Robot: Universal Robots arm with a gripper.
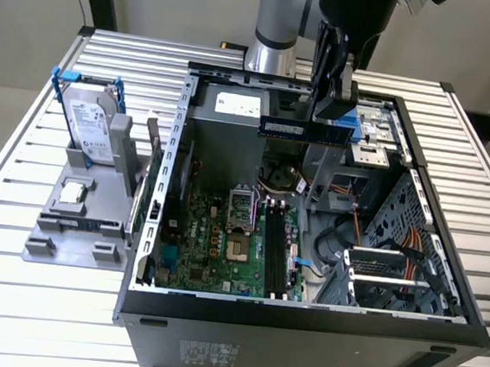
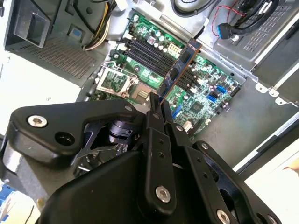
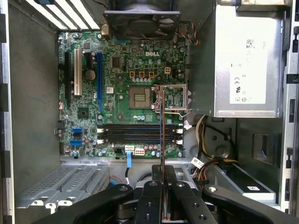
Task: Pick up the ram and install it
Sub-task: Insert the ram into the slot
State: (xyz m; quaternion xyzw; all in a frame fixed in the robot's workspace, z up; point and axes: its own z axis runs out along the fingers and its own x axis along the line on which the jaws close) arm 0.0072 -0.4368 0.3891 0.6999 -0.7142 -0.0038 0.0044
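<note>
Ram: the ram (image 1: 305, 130) hung level in the air over the open computer case (image 1: 301, 317), well clear of the board below; it showed edge-on in the first wrist view (image 3: 162, 122) and ran out from the fingers in the second wrist view (image 2: 179, 66).
Grip: the gripper (image 1: 332, 121) was clenched on the ram's end toward the exterior view's right, pinching its flat faces.
Handling: it looked light, stiff, thin and fragile. It was best taken by the faces near one end, away from the contact edge. Held so far out, it might pivot.
Slots: the black memory slots (image 3: 138, 133) on the motherboard (image 3: 122, 70) lay below and appeared empty.
Surroundings: a hard drive (image 1: 90, 121) in its blue bracket stood on a grey holder (image 1: 66, 240), outside the case toward the exterior view's left.
</note>
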